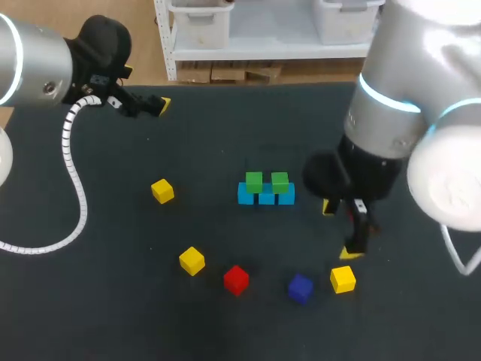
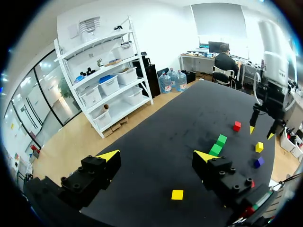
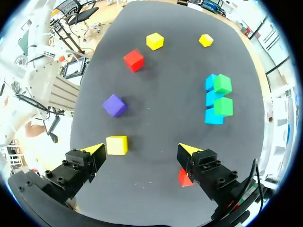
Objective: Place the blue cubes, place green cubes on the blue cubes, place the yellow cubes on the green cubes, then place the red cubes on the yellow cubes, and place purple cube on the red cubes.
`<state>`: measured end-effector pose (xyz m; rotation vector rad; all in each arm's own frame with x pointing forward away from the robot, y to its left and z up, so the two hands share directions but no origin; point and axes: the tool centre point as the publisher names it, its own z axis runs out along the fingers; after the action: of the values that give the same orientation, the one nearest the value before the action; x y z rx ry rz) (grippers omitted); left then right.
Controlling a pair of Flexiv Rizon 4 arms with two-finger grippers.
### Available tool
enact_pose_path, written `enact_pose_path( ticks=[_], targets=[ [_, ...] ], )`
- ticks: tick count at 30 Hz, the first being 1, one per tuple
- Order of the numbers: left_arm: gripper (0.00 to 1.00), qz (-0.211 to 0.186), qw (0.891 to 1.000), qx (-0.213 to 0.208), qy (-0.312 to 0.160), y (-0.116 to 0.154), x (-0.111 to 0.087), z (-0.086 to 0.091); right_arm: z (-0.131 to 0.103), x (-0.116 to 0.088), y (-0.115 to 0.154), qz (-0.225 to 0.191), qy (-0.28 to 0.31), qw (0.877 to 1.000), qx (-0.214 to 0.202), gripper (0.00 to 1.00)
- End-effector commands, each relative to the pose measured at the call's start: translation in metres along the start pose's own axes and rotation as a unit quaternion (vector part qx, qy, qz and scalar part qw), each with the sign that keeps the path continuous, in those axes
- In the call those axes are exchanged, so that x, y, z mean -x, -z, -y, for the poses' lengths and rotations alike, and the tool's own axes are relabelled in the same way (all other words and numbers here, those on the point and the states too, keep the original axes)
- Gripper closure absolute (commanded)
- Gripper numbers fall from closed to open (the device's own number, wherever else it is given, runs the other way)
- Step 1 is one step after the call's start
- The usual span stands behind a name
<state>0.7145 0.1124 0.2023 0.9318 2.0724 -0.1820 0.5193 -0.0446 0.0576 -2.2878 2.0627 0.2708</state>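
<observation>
The blue cubes (image 1: 265,198) sit in a row with green cubes (image 1: 254,180) on top, while yellow cubes (image 1: 192,261), a red cube (image 1: 236,279) and the purple cube (image 1: 301,288) lie loose nearby, and left gripper (image 2: 157,156) and right gripper (image 3: 142,149) are both spread, empty.

Table (image 1: 113,301) is seen as plain black. Blue cubes (image 1: 266,195) are light blue, green cubes (image 1: 254,180) bright green. 3 yellow cubes (image 1: 162,191), red cube (image 1: 236,279) & purple cube (image 3: 114,105) are solid-coloured. Fingers (image 3: 203,165): black w/ yellow tips.

Fingers wide apart on both: left end effector (image 2: 157,156) far left, right end effector (image 3: 142,149) pointing down.
</observation>
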Motion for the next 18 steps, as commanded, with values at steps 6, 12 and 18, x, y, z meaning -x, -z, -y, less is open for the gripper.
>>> enact_pose_path(
  ticks=[6, 12, 18],
  targets=[
    [0.00, 0.002, 1.000, -0.002, -0.001, 0.000, -0.001, -0.001, -0.031, -0.005, -0.024, -0.014, -0.015, 1.000, -0.008, 0.00],
    [0.00, 0.002, 1.000, -0.002, -0.001, 0.000, -0.001, -0.001, -0.044, -0.008, -0.035, -0.010, -0.010, 1.000, 0.003, 0.00],
    [0.00, 0.002, 1.000, -0.002, -0.001, 0.000, -0.001, -0.001, -0.053, -0.014, -0.044, -0.018, -0.006, 1.000, 0.013, 0.00]
  ],
)
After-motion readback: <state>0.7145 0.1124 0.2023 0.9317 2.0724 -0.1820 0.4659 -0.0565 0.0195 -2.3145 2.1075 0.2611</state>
